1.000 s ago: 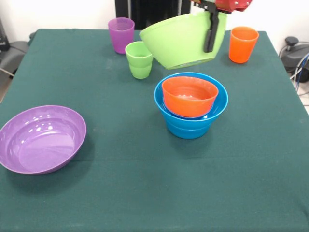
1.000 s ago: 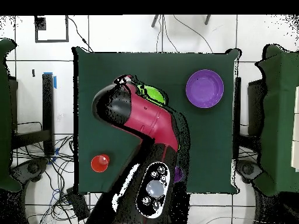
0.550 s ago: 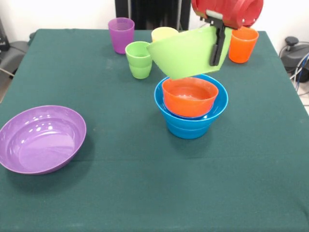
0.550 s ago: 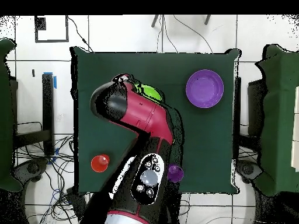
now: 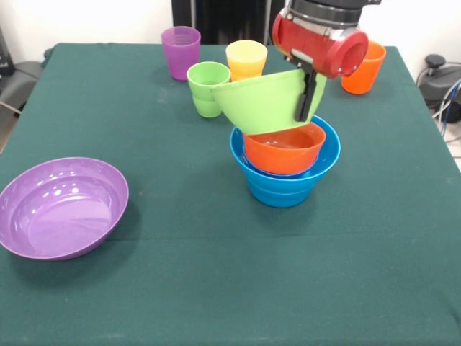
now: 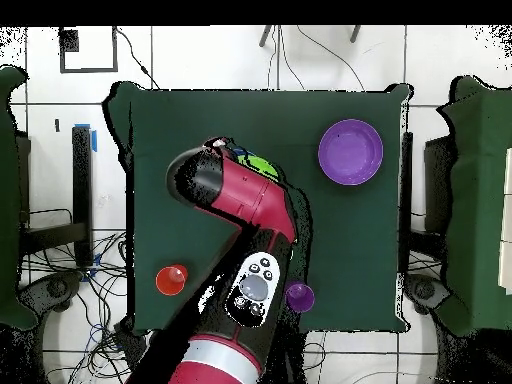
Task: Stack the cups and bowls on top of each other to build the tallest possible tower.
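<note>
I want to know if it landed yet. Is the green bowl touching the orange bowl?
Cannot tell. In the front view the tilted lime green bowl, held by the gripper, overlaps the orange bowl's rim, so any gap is hidden.

Green-clothed table (image 5: 216, 288) carrying everything. Large purple bowl (image 5: 62, 207) sitting at front view's left. Blue bowl stack (image 5: 284, 184) standing mid-table. Purple cup (image 5: 181, 52), green cup (image 5: 206, 89), yellow cup (image 5: 246, 59), orange cup (image 5: 362, 68) standing along far edge.

The red arm (image 5: 320, 40) reaches down; its fingers (image 5: 305, 97) pinch something.
</note>
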